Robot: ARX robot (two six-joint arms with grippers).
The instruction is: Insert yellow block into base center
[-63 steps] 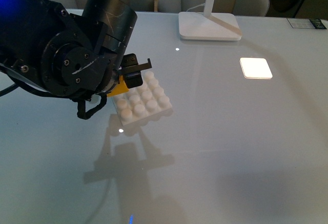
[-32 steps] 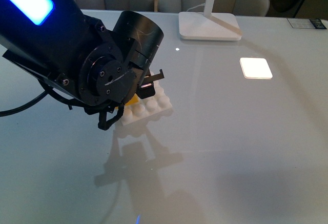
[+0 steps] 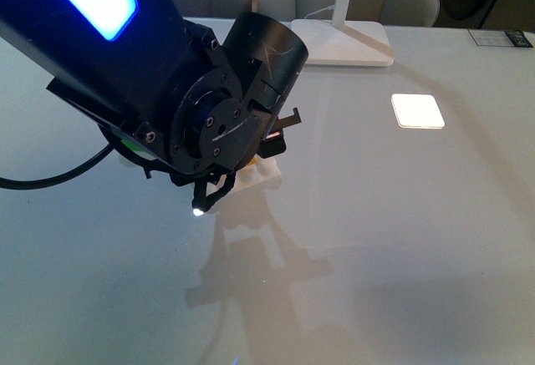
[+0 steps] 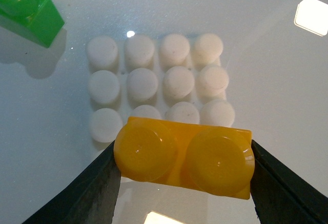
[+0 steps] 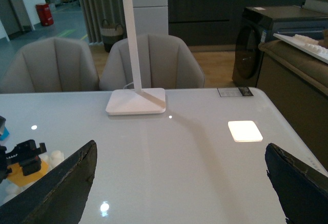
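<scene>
Left gripper pinches the yellow block by its two short ends, studs toward the wrist camera, lower centre of that frame. The block hangs over the base, covering the lowest stud row; three rows show clear above it. You cannot tell from here whether it touches the studs. In the front view the arm hides nearly all of it.

Right gripper is spread, with nothing between its fingers, well apart from the work.

Risks, as judged:
- The block sits over an edge row, not the centre. Press down here and it seats in the wrong place, or levers the plate up on one side.
- The block's long edge runs slightly skewed to the stud rows, so the sockets may ride on stud tops and jam instead of clicking home.
- The base lies loose on a glossy table; an off-axis push could slide it away.
- The green brick lies just beside the base's corner, upper left — a sliding plate could knock it.
- Let go before it seats and the block topples off.
</scene>
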